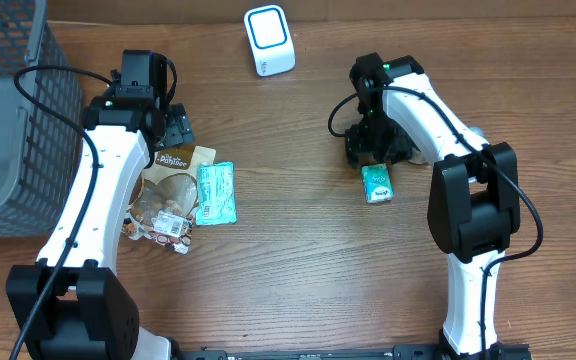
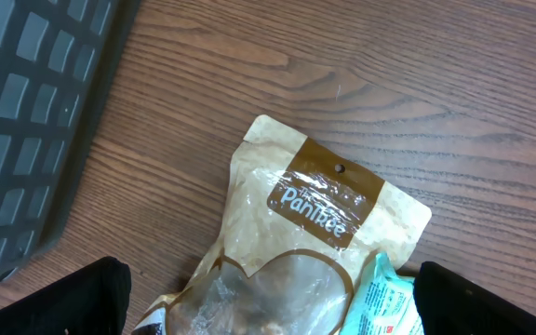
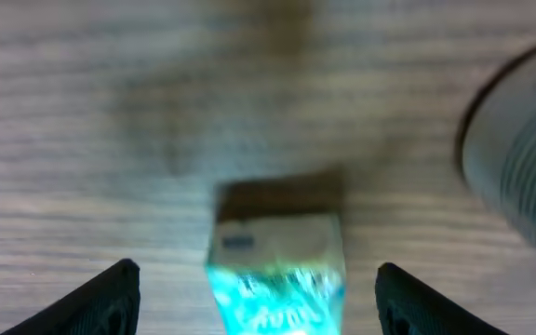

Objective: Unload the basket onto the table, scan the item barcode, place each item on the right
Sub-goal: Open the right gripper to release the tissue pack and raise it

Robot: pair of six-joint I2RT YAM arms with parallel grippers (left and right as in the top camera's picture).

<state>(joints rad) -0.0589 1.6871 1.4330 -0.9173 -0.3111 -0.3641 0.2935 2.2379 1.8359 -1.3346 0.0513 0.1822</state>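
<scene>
Teal carton (image 1: 376, 183) lying flat on the wooden table (image 1: 298, 260), right of centre, its long axis running from the far side toward the robot's base. It sits just on the near side of the right gripper (image 1: 372, 152), which is by far the closer of the two. In my right wrist view the carton lies centred between the two dark fingers (image 3: 110, 298), with bare wood showing on either side, so the jaws are spread and touch nothing. The right arm reaches in from its base, wrist bent down over the carton. A white scanner with a blue ring (image 1: 269, 40) stands well apart, toward the far edge and off to the left. I judge the pickup falls to this arm, closing across the carton's short width. The left gripper (image 1: 172, 128) hangs spread wide over a Pantree snack pouch (image 2: 310, 233), holding nothing.
</scene>
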